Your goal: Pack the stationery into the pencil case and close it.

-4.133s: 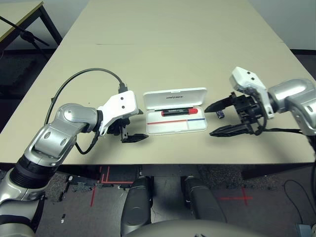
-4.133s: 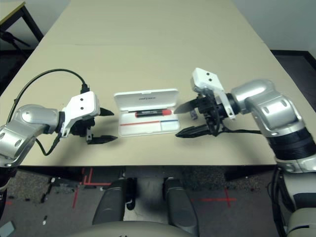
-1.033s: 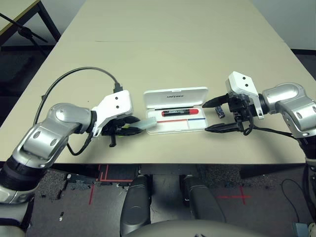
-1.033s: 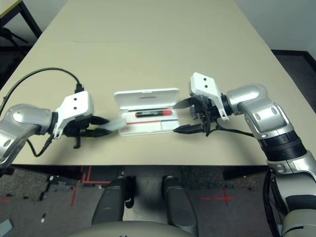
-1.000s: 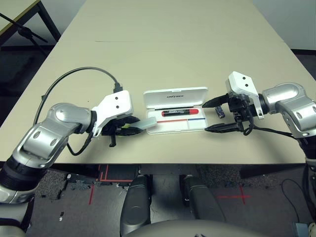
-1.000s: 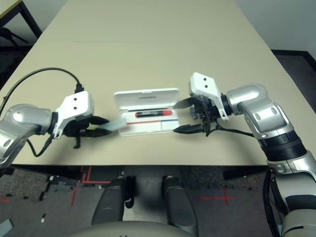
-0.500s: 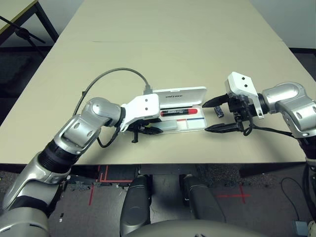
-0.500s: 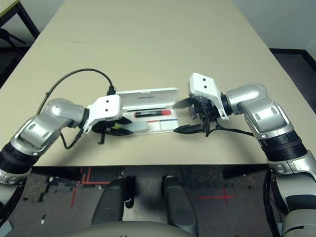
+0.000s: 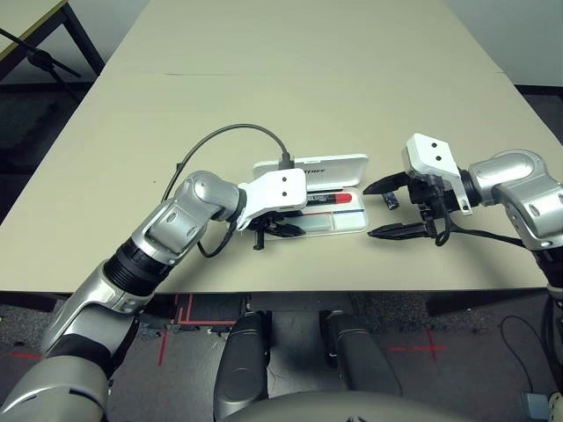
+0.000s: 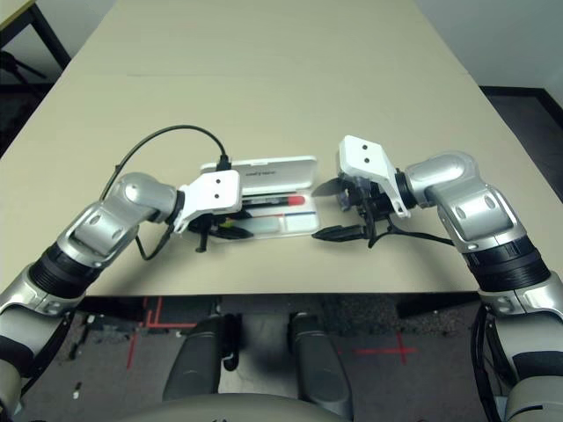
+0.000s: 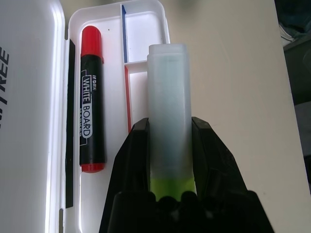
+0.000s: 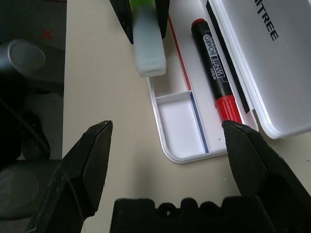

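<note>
My left pincer (image 11: 169,145) clamps one lime-green highlighter with pale whitish end (image 11: 168,116) over the open flat white hard-plastic pencil case (image 11: 29,97), where one black-bodied red-capped marker (image 11: 91,116) lies. My right pincer (image 12: 170,145) gapes wide, empty.

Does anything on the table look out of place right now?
Only the small dark block: it lies loose on the table beside the open pencil case, not inside it. The red marker is already inside.
</note>
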Action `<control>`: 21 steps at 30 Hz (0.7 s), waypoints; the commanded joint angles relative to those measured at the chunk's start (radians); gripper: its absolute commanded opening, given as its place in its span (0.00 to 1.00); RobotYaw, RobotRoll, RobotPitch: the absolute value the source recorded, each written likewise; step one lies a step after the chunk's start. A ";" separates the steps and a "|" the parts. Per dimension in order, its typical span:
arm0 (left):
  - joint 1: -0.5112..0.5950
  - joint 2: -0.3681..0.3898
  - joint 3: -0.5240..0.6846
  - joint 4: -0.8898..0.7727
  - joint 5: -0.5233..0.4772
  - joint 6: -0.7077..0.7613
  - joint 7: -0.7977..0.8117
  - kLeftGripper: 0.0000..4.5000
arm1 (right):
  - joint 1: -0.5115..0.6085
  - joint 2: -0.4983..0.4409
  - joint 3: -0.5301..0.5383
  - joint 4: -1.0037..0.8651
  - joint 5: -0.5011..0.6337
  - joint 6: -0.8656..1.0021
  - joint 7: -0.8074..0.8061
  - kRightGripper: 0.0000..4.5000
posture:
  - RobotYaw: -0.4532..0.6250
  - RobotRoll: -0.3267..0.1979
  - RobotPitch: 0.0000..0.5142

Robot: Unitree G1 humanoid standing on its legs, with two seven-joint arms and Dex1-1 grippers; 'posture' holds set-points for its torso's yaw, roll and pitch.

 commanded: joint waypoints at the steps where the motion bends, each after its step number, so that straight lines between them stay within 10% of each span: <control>1: -0.022 -0.015 -0.026 0.031 0.034 -0.007 -0.003 0.24 | 0.012 -0.011 -0.004 -0.002 -0.008 -0.011 -0.002 1.00 | 0.48 0.62 0.33; 12: -0.038 -0.043 -0.030 0.058 0.086 -0.006 0.006 0.24 | 0.016 -0.014 -0.004 -0.001 -0.015 -0.017 -0.004 1.00 | 0.47 0.62 0.34; 21: -0.031 0.021 0.075 0.008 0.004 -0.004 -0.052 0.99 | 0.007 -0.009 -0.007 -0.003 -0.001 0.003 0.004 1.00 | 0.48 0.62 0.33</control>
